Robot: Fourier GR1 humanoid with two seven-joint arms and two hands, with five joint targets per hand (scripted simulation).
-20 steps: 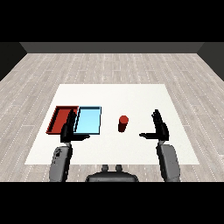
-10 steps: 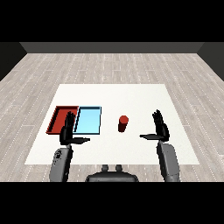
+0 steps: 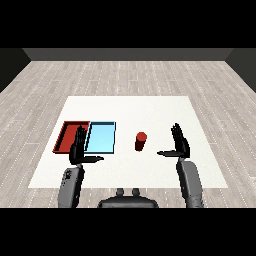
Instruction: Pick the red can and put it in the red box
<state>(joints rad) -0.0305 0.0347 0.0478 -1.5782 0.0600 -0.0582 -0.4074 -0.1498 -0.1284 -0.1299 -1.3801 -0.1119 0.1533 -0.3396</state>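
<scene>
Head view, looking down and forward across the desk. The right hand (image 3: 180,146) is raised above the desk surface at the view's right, fingers straight and pointing away from the robot, thumb stretched out sideways toward the centre; it holds nothing. Its grey forearm (image 3: 190,182) comes in from the lower right corner. The left hand (image 3: 78,149) mirrors this pose at the view's left: fingers straight and upright, thumb extended toward the centre, nothing in its hold. Its grey forearm (image 3: 71,186) enters from the lower left.

The red can (image 3: 140,141) stands upright on the desk (image 3: 150,110), between the two hands and nearer the right one, yet apart from it; the tip of the right thumb points toward the can without reaching it. To the left of the can lies the light blue tray (image 3: 101,137), near the can but not touching it. The red tray (image 3: 70,134) lies just beside the blue tray on its far-left side, the two long edges adjoining. The fingers of the left hand overlap the near edges of both trays in this view, around where the two meet. The can is outside both trays. The white desk stands on a grey plank floor (image 3: 130,75).
</scene>
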